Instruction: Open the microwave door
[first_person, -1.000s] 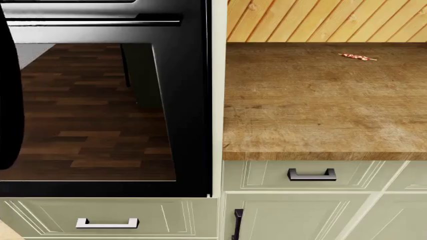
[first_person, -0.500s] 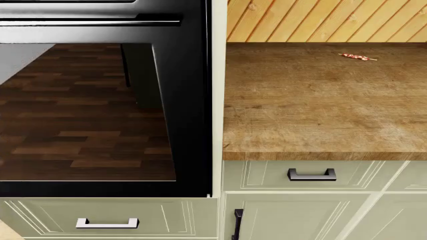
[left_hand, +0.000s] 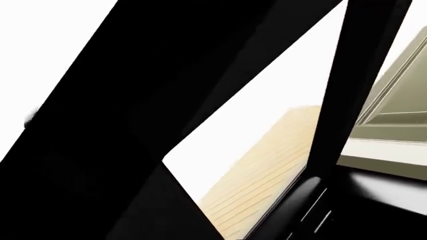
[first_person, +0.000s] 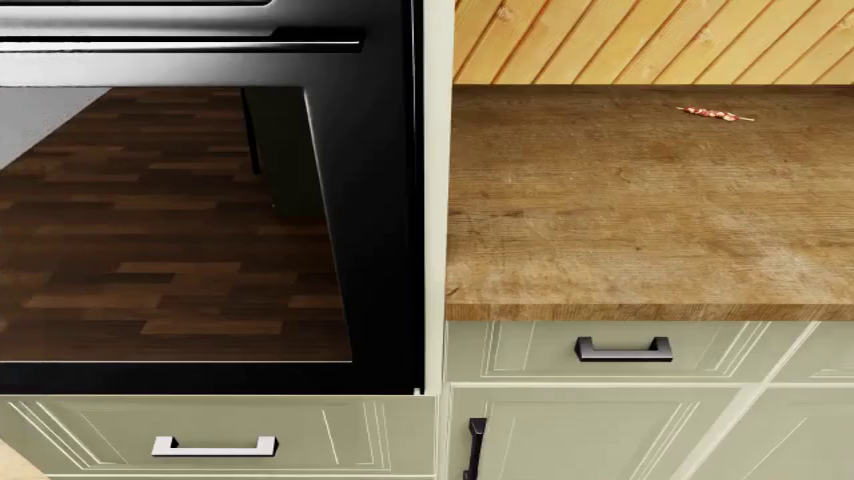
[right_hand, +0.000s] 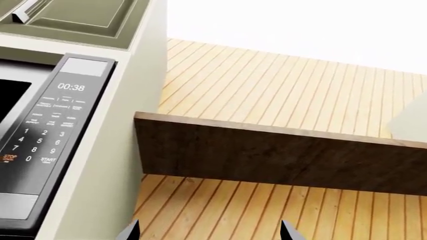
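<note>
The microwave shows only in the right wrist view, built into the pale green cabinet; its grey control panel (right_hand: 53, 125) reads 00:38. A dark sliver of the microwave door (right_hand: 9, 102) sits at the frame's edge beside the panel. My right gripper (right_hand: 210, 234) is open, with only its two fingertips (right_hand: 133, 232) showing and nothing between them. It faces the slatted wood wall, off to the side of the panel. Large black slabs (left_hand: 133, 100) fill the left wrist view at close range, and I cannot make out the left gripper's fingers among them. Neither gripper shows in the head view.
The head view shows the glossy black oven front (first_person: 200, 220) with its bar handle (first_person: 187, 45). Beside it lies a wooden countertop (first_person: 641, 210) with a small skewer (first_person: 715, 114) at the back. Green drawers (first_person: 621, 350) sit below. A dark wooden shelf (right_hand: 280, 155) crosses the slatted wall.
A dark arm shape at the left edge of the head view one second ago has gone out of that view. The oven, counter and skewer have not moved.
</note>
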